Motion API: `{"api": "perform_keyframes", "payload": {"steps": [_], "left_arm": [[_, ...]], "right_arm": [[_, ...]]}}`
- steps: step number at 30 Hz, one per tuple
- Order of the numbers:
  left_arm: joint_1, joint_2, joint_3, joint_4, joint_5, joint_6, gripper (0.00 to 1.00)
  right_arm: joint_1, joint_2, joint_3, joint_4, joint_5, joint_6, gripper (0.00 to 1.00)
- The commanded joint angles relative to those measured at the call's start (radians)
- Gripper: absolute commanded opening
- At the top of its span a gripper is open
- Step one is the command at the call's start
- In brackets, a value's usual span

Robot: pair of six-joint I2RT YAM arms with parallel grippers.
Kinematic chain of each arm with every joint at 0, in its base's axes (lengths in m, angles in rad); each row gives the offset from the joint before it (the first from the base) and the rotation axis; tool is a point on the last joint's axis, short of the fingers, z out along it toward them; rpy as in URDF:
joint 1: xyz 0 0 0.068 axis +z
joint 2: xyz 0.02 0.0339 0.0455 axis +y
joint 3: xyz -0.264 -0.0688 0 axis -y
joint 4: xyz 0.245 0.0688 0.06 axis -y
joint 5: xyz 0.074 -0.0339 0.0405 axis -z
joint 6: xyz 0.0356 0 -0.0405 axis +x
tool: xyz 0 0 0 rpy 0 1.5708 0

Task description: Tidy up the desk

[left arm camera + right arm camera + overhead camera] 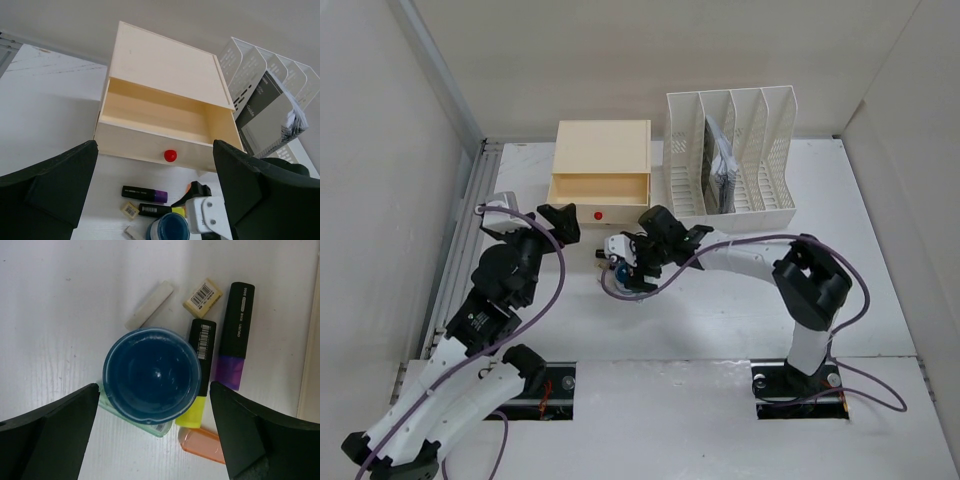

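Observation:
The desk (720, 310) is a white tabletop. A cream drawer box (601, 160) stands at the back, its drawer (160, 117) pulled open and empty, with a red knob (170, 155). My left gripper (560, 222) is open and empty, just in front of the drawer (155, 146). My right gripper (623, 266) is open, straddling a blue cup (150, 372) from above without touching it. Around the cup lie a purple highlighter (235, 335), a yellow highlighter (200, 370), an orange cap (202, 444), a green item (160, 427) partly under the cup, a white stick eraser (149, 305) and a barcoded eraser (202, 297).
A white slotted file rack (730, 150) with a notebook (722, 170) in it stands right of the drawer box. Pale walls enclose the desk. Two dark cut-outs (550, 385) sit at the front edge by the arm bases.

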Motion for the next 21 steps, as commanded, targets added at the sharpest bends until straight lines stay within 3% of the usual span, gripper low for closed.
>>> {"api": "perform_keyframes", "payload": {"steps": [1,5,8,9,12,16,19,21], "left_arm": [[0.005,-0.020,0.002,0.052,0.027,0.016,1.00],[0.005,-0.041,-0.007,0.052,0.027,0.016,1.00],[0.005,-0.041,-0.007,0.052,0.036,0.016,1.00],[0.005,-0.041,-0.007,0.052,0.036,0.016,1.00],[0.005,-0.041,-0.007,0.052,0.036,0.016,1.00],[0.005,-0.041,-0.007,0.052,0.036,0.016,1.00],[0.005,-0.041,-0.007,0.052,0.036,0.016,1.00],[0.005,-0.041,-0.007,0.052,0.036,0.016,1.00]], "right_arm": [[0.013,0.038,0.079,0.038,0.017,0.007,0.97],[0.013,0.078,0.122,0.049,0.047,0.042,0.97],[0.013,0.101,0.131,0.049,0.048,0.052,0.90],[0.022,0.101,0.131,0.049,0.038,0.052,0.82],[0.022,0.101,0.131,0.035,0.038,0.061,0.70],[0.022,0.072,0.120,0.024,0.019,0.061,0.45],[0.022,0.026,0.120,-0.008,0.018,0.061,0.34],[0.022,-0.005,0.143,-0.060,0.008,0.061,0.21]]}}
